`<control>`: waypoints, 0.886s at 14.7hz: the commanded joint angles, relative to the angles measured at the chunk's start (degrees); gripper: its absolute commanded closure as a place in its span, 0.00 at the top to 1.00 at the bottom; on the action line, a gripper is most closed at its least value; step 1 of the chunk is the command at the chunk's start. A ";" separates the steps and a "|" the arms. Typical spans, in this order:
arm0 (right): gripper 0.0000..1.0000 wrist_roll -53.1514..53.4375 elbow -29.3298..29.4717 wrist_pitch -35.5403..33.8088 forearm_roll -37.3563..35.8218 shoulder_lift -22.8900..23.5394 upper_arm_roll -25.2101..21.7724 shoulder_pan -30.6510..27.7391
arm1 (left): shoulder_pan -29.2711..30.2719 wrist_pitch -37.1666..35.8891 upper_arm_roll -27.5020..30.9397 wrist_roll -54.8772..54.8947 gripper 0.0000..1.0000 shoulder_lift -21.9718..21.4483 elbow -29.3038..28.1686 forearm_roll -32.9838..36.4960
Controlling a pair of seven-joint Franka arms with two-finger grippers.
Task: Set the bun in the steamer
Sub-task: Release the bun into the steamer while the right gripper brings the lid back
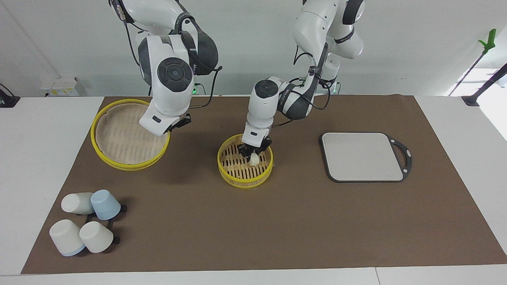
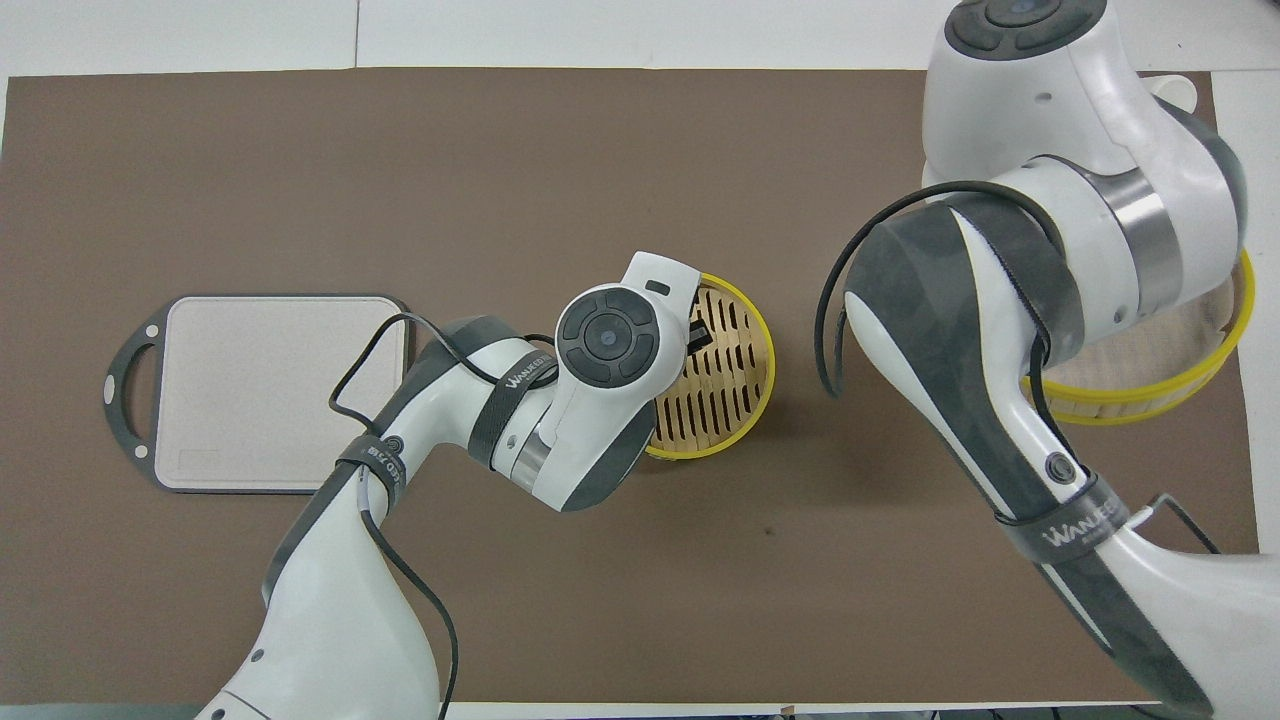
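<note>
The steamer basket (image 1: 237, 174) is round and yellow-rimmed with a slatted bottom, and stands mid-table; it also shows in the overhead view (image 2: 745, 330). My left gripper (image 1: 254, 153) reaches down into it, opening around the bun (image 1: 254, 159), a small pale lump at its fingertips. I cannot tell whether the bun touches the slats. In the overhead view the left hand (image 2: 610, 340) hides the bun. A larger yellow-rimmed slatted piece (image 1: 119, 138) lies toward the right arm's end. My right gripper (image 1: 179, 122) hangs over its edge.
A grey rectangular board (image 1: 362, 156) with a dark handle lies toward the left arm's end, also in the overhead view (image 2: 270, 390). Several cups (image 1: 85, 221) lie in a cluster toward the right arm's end, farther from the robots than the larger yellow-rimmed piece.
</note>
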 commanded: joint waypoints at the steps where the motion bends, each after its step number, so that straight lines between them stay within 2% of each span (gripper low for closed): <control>1: 0.00 -1.32 -2.04 0.69 -1.25 -2.01 0.51 -0.51 | -1.50 0.62 1.01 -3.27 0.58 -0.98 -1.15 1.16; 2: 0.00 -1.32 -1.96 0.69 -1.25 -2.01 0.51 -0.34 | -1.95 0.00 1.01 -4.67 0.93 -1.16 -1.15 1.16; 3: 0.00 -1.15 -1.96 0.69 -1.25 -1.92 0.51 0.01 | -2.04 -0.96 1.09 -5.20 1.00 -1.50 -1.15 1.16; 4: 0.00 -0.80 -1.96 0.69 -0.90 -2.01 0.51 0.10 | -1.78 -2.45 1.10 -5.12 1.00 -2.38 -1.15 1.16; 6: 0.00 0.95 -1.43 2.96 0.41 -1.74 0.78 0.45 | 0.49 -7.18 1.18 -4.42 1.00 -6.93 -1.33 1.16; 8: 0.00 9.09 -1.60 10.32 5.75 -1.57 0.95 4.21 | 4.80 -15.17 1.10 -1.89 1.00 -12.73 -1.33 1.16; 9: 0.00 14.27 -1.52 14.62 8.65 -1.39 0.95 5.45 | 8.12 -20.17 1.01 2.05 1.00 -15.98 -1.24 1.16; 11: 0.00 17.73 -1.25 19.22 13.41 -0.78 0.78 8.52 | 14.80 -27.65 1.09 10.74 1.00 -21.00 -0.98 0.81; 13: 0.00 26.40 -0.29 24.04 13.16 2.11 0.16 14.93 | 22.53 -34.16 1.36 22.76 1.00 -24.08 -0.02 0.81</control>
